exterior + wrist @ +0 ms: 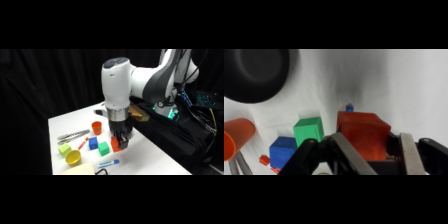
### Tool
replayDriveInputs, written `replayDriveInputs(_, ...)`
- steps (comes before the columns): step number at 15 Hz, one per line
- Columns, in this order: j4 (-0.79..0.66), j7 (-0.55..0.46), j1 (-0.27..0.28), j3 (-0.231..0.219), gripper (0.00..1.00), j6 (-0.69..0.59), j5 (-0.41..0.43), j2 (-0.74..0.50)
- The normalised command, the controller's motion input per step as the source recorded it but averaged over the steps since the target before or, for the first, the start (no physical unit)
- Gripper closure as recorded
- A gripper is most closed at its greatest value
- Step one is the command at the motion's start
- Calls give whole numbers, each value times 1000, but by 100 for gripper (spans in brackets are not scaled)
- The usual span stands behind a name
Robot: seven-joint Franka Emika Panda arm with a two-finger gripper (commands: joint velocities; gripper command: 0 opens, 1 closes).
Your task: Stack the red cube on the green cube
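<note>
White desk (150, 155) seen from the side, with small things grouped near its front left corner. Going left to right: a lime block (64, 149) sits just behind a yellow cup (73, 157); metal tongs (73, 135) lie behind them; a thin red marker (83, 143) lies at a slant; a blue cube (93, 144) stands near an orange-red cup (96, 127); the green cube (103, 148) rests on the desk just right of the blue one. Held well above the desk is the red cube (115, 144), not on top of the green cube, with the gripper (121, 143) reaching straight down from the white arm over it. A blue and white marker (109, 162) lies in front of the cubes.

From the wrist, the red cube (362, 134) sits between the two metal fingers (349, 155), one along each side, closed around it. The green cube (308, 130) stands just left of it, the blue cube (283, 151) further left. A dark round object (254, 74) fills the upper left corner.
</note>
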Motion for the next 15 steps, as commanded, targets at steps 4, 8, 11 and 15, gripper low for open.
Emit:
replayDriveInputs(4,-78,-17,-108,-34,72,192,-47,-49)
replayDriveInputs(8,14,-82,-106,-44,72,198,-35,60)
replayDriveInputs(11,81,-119,-86,-35,72,186,-9,106)
replayDriveInputs(15,155,-151,-67,-19,72,127,28,144)
